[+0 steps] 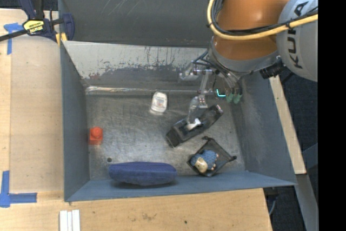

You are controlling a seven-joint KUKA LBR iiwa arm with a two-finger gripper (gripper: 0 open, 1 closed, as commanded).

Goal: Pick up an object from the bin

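My gripper (198, 103) hangs below the orange wrist cover at the bin's right middle, its thin fingers pointing down at the middle of a black elongated tool with a white patch (192, 125). The fingertips sit just above or against that tool; nothing shows between them. A small clear-white plastic cup (158, 102) lies to the gripper's left. A black packet with a blue and yellow thing inside (207, 160) lies in front of the tool, near the bin's front right.
A small red block (95, 135) stands at the left of the bin floor. A long dark blue pouch (142, 173) lies along the front wall. The arm reaches in over the right rim.
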